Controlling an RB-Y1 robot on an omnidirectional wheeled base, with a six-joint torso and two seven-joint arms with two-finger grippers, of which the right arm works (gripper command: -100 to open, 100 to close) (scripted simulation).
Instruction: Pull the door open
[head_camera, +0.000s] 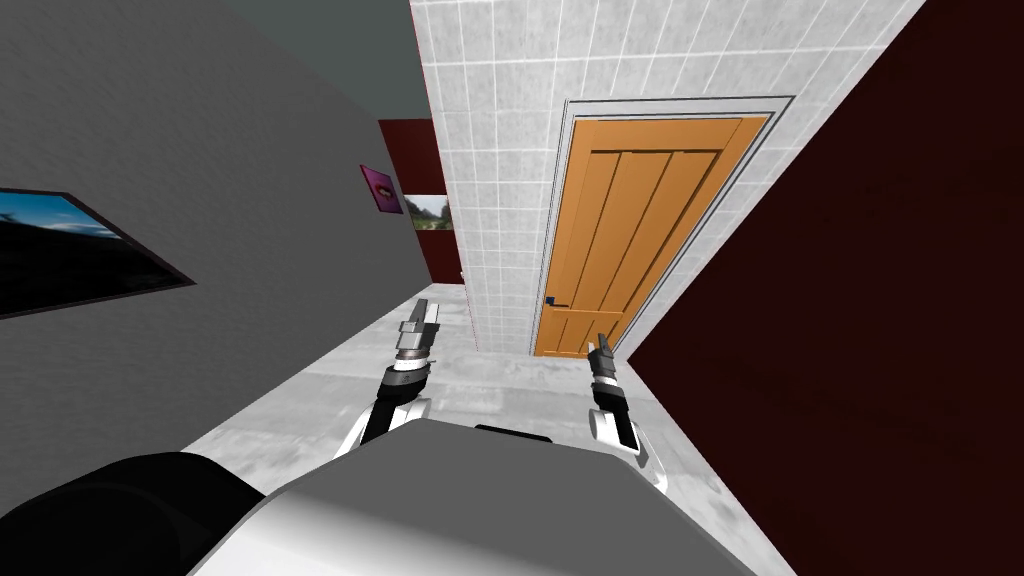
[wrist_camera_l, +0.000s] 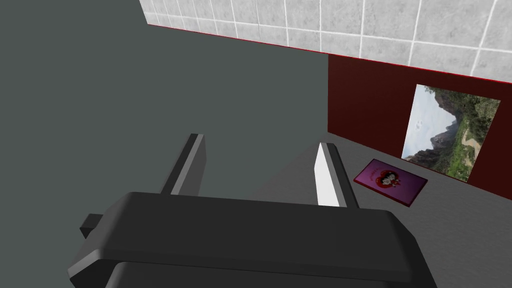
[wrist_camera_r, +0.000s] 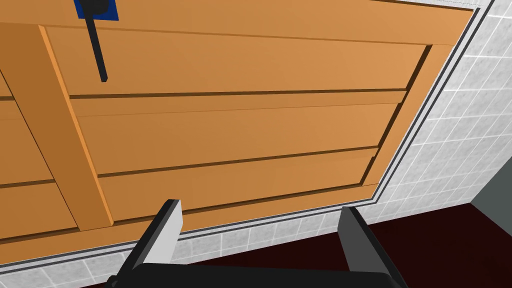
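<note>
Head view: the orange panelled door (head_camera: 640, 230) stands upright and closed in its grey frame (head_camera: 560, 180), ahead of my right arm.
Its dark lever handle (wrist_camera_r: 97, 45) sits at the door's left edge on a blue plate (wrist_camera_r: 95, 9), with its long axis level and pointing toward the door's middle. My right tool (wrist_camera_r: 259, 215) faces the door, apart from the handle, fingers spread wide and holding nothing. My left tool (wrist_camera_l: 260, 150) is likewise spread and empty.

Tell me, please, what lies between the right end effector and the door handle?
Nothing: the head view shows bare door between right end effector and handle.
</note>
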